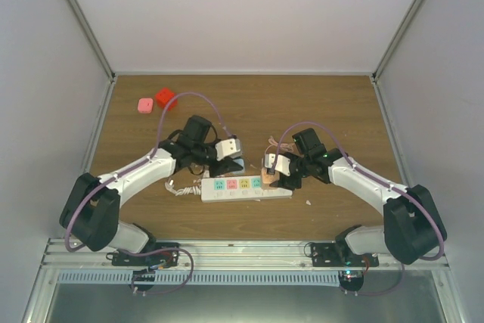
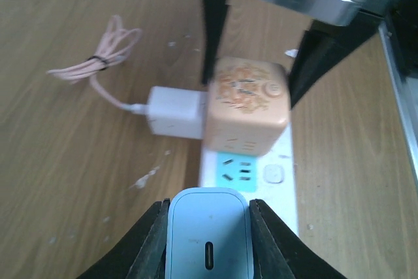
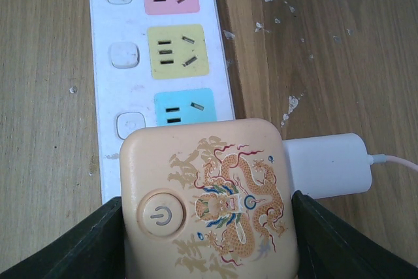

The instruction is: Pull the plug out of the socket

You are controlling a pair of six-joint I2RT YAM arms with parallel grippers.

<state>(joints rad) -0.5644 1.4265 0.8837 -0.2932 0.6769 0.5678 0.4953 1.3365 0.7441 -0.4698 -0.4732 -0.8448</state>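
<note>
A pale blue plug (image 2: 209, 243) sits clamped in the left jaws, that arm (image 1: 144, 168) held well above the bench (image 1: 302, 104). The right jaws squeeze a peach cube (image 3: 212, 204) on the socket's (image 1: 243, 189) end.

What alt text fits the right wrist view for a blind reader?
The right claw grips a peach cube plug with a dragon picture, over a white power strip. A white charger sticks out of the cube's side; pink, yellow and blue outlets show beyond.
</note>
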